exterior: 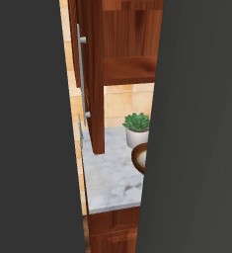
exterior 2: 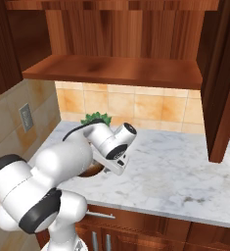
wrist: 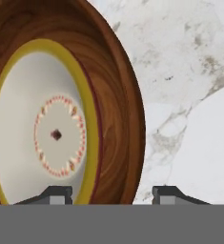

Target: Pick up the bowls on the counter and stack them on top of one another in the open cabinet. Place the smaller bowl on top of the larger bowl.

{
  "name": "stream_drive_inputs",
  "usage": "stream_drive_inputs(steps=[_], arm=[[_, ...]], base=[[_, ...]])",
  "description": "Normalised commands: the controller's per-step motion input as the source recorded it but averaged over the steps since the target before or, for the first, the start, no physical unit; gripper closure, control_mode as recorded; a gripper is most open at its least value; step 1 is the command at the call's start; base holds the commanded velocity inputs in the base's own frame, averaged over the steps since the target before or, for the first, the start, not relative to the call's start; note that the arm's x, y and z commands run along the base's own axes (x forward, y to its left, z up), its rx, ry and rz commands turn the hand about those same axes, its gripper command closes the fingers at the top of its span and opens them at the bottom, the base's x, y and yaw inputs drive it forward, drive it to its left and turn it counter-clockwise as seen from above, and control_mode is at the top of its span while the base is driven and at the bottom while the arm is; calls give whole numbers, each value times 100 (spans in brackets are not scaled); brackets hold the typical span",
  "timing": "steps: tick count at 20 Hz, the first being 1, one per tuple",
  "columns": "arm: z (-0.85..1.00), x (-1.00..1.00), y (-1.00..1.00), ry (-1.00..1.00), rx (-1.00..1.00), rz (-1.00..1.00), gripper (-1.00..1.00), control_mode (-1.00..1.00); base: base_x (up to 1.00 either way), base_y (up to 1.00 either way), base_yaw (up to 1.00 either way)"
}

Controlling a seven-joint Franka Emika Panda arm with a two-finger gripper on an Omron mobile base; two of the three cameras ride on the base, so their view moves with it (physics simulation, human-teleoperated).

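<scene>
The cabinet [exterior 2: 116,68] hangs open above the counter [exterior 2: 185,171], its wooden shelf bare where I can see it, the door [exterior: 90,74] with its silver handle swung out at the counter's end. The arm [exterior 2: 53,181] is bent low over the left part of the marble, its wrist dropped toward the slab just in front of the plant [exterior: 137,123].

Two nested bowls sit on the counter right under the hand: a larger one of dark glossy wood, and inside it a smaller cream one with a yellow rim and a dotted circle at the bottom. The gripper [wrist: 112,193] straddles their near walls, one fingertip [wrist: 56,194] over the cream inside, the other over the marble outside. The jaws stand spread with the rims between them; I can't tell that they have bitten yet.

So this looks like a later pickup, of the stacked bowls. Next would be a firm pinch on those rims, then a straight lift up to the shelf.
</scene>
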Motion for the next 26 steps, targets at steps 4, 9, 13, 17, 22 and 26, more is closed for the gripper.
stream_drive_inputs(steps=[4, 9, 13, 17, 22, 26], arm=[[0, 1, 0, 0, 0, 0, 100, -100], [-1, 0, 0, 0, 0, 0, 100, -100], [0, 0, 0, 0, 0, 0, 100, -100], [4, -3, 0, 0, 0, 0, 100, -100], [8, -8, 0, 0, 0, 0, 100, -100], [16, -10, 0, 0, 0, 0, 100, -100]], base=[[0, 0, 0], [0, 0, 0], [0, 0, 0], [0, 0, 0], [0, 0, 0], [0, 0, 0]])
